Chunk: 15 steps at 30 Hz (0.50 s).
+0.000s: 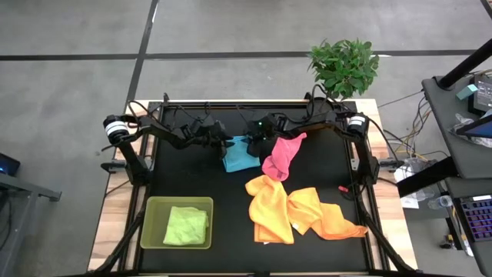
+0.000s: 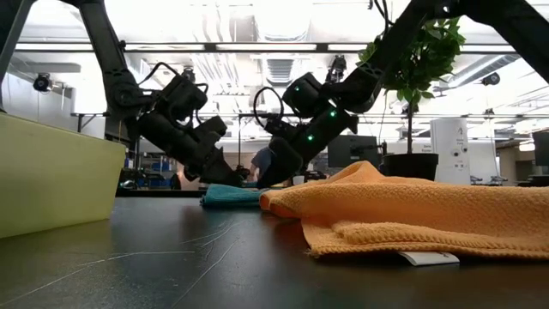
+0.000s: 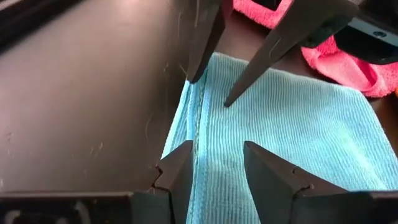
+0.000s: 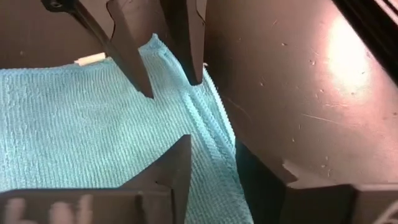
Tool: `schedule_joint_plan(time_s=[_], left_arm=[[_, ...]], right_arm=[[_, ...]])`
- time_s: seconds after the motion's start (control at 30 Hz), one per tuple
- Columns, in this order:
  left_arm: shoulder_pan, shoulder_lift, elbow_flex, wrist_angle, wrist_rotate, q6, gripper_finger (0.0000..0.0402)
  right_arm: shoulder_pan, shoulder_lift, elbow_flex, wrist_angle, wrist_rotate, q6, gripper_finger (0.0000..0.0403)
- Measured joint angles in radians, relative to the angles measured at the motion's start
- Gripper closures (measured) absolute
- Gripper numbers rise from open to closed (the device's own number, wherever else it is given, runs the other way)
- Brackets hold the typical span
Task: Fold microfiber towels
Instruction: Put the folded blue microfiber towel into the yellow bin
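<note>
A light blue towel point(image 1: 240, 155) lies flat on the black table, its far edge point(image 3: 194, 118) showing a doubled ridge. My left gripper point(image 3: 217, 149) is open at that edge's left end, one finger on each side of the ridge. My right gripper point(image 4: 236, 152) faces it from the right, also open, its fingers astride the same edge. A pink towel point(image 1: 280, 156) lies bunched just to the right of the blue one. A yellow towel point(image 1: 269, 209) and an orange towel point(image 1: 327, 217) lie crumpled nearer the front. A lime green towel point(image 1: 187, 225) lies folded in the tray. My left gripper slants down from the table's left with its fingertips point(image 4: 148, 92) at the blue towel's far edge; I cannot tell whether they touch the cloth. My right gripper slants down from the right, and one fingertip point(image 3: 227, 101) reaches the cloth just inside the edge ridge. The towel lies flat, not lifted.
A translucent green tray point(image 1: 151, 206) stands at the front left. A potted plant point(image 1: 344, 65) stands beyond the far right corner. The orange towel point(image 2: 412, 210) fills the low view's right. Bare table shows at the left and between the tray and the yellow towel.
</note>
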Motion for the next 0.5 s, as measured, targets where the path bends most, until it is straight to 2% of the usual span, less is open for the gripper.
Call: schedule_joint_plan(time_s=[0.13,0.3,0.5], left_arm=[[0.000,0.000,-0.002,-0.004,0.000,0.008,0.0286],[-0.002,0.000,-0.005,-0.007,0.000,0.026,0.0324],[-0.003,0.000,-0.006,-0.054,0.000,0.051,0.0376]], right_arm=[[0.000,0.000,0.000,-0.010,0.000,-0.001,0.0333],[0.000,0.000,-0.001,-0.041,0.000,-0.004,0.0385],[0.000,0.000,-0.002,-0.058,0.000,-0.017,0.0394]])
